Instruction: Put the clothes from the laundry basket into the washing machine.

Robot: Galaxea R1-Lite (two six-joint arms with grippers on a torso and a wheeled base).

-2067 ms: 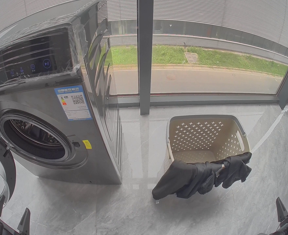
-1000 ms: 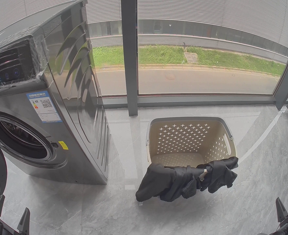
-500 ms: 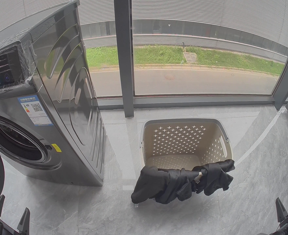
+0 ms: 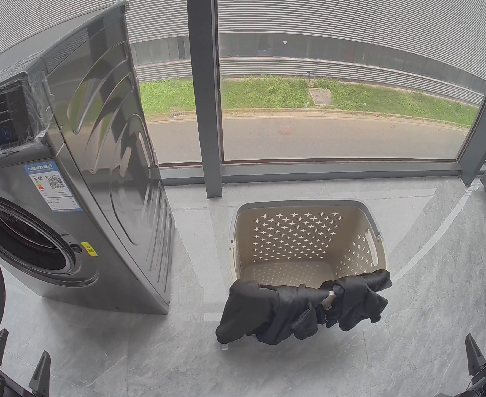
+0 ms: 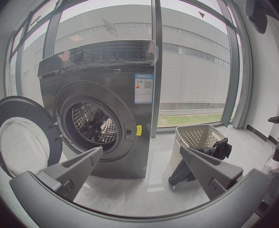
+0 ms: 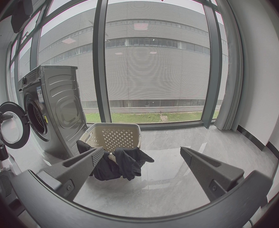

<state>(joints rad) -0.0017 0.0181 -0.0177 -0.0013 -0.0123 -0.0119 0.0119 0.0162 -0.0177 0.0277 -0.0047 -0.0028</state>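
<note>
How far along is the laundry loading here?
Done: the washing machine door stands open, drum looks empty. In hand: nothing; left claw and right claw are open, away from the laundry basket. Left: the black clothes draped over its near rim must go into the drum.

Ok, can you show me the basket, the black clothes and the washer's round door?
laundry basket [image 4: 301,232]: head view, far wall with star holes.
black clothes [image 4: 276,310]: head view, fabric draped over the basket's near rim.
washing machine door [image 5: 23,142]: left wrist view, its glass window.
</note>
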